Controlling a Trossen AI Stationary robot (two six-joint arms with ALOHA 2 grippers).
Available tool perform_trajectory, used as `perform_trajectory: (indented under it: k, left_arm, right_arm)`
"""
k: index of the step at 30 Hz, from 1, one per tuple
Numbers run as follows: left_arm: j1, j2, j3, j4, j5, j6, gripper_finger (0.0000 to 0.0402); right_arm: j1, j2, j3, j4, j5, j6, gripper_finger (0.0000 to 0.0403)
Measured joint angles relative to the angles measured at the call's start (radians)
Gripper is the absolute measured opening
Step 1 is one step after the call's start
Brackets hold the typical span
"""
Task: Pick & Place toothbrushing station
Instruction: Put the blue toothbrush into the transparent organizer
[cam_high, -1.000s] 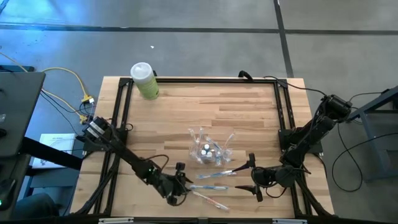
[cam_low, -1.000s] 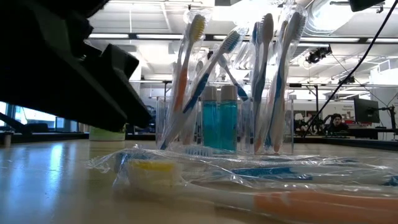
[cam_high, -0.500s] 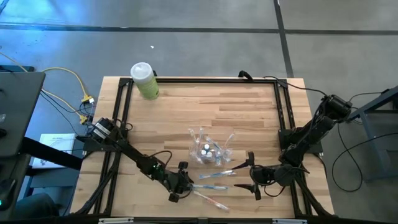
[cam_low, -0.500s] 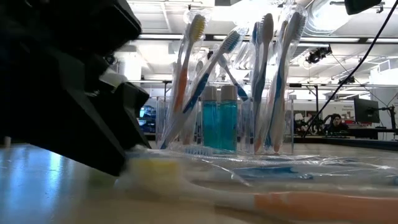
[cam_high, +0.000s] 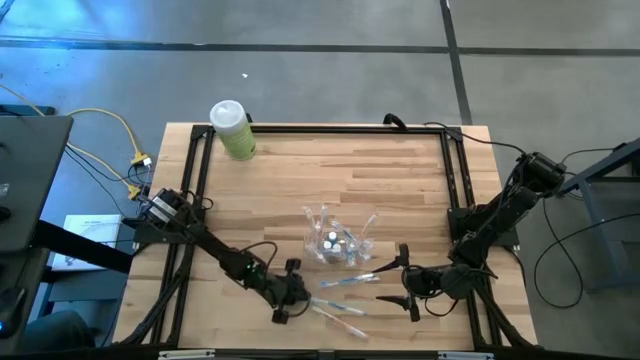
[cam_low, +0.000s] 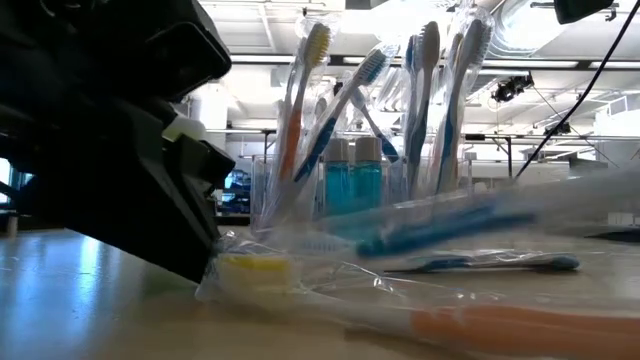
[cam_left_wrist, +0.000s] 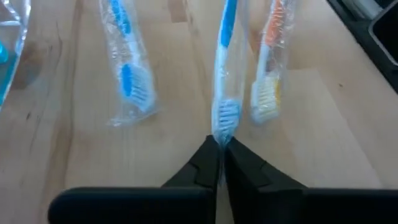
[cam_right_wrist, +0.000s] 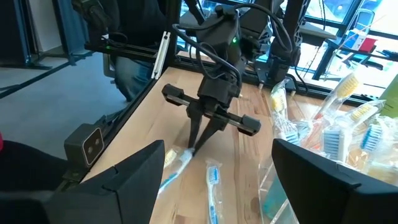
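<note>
Pinching the bristle end of a wrapped blue toothbrush (cam_left_wrist: 225, 93), the left gripper (cam_left_wrist: 219, 152) sits low at the near edge of the table (cam_high: 390, 180), its two fingers pressed together on the clear wrapper. Just beside this brush lie a second wrapped blue toothbrush (cam_left_wrist: 127, 68) on one side and a wrapped orange toothbrush (cam_left_wrist: 268, 74) on the other, both flat on the wood. The clear plastic holder (cam_high: 335, 238), with upright toothbrushes and three white-capped tubes of blue liquid (cam_low: 352, 190), stands near the table's middle, just behind the loose brushes. The right gripper (cam_high: 408, 285) waits well above the table surface, right of the brushes, with its fingers spread wide. A pale green bottle (cam_high: 232, 129) stands at the far left corner.
</note>
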Motion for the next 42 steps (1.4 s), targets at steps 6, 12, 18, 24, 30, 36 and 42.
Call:
perform_trajectory:
  k: [6, 12, 18, 24, 30, 36, 42]
  left_arm:
    - [-0.014, -0.059, -0.002, -0.050, 0.003, 0.035, 0.0002]
    - [-0.091, -0.214, -0.001, -0.087, -0.139, 0.121, 0.0002]
    - [-0.219, -0.362, 0.011, -0.256, -0.522, 0.345, 0.0002]
    - [-0.286, -0.389, 0.047, -0.282, -0.653, 0.345, 0.0002]
    - [-0.307, -0.388, 0.056, -0.316, -0.884, 0.239, 0.0002]
    - [-0.291, -0.388, 0.079, -0.216, -1.024, 0.232, 0.0002]
    - [-0.203, -0.388, 0.083, -0.092, -0.996, 0.288, 0.0002]
  right_arm:
    - [0.000, 0.000, 0.000, 0.000, 0.000, 0.000, 0.0290]
    - [0.000, 0.000, 0.000, -0.003, 0.000, 0.000, 0.0290]
    - [0.000, 0.000, 0.000, -0.003, 0.000, 0.000, 0.0290]
    - [0.000, 0.000, 0.000, -0.003, 0.000, 0.000, 0.0290]
    - [0.000, 0.000, 0.000, -0.003, 0.000, 0.001, 0.0290]
    - [0.000, 0.000, 0.000, -0.003, 0.000, 0.001, 0.0290]
    - [0.000, 0.000, 0.000, -0.003, 0.000, 0.001, 0.0290]
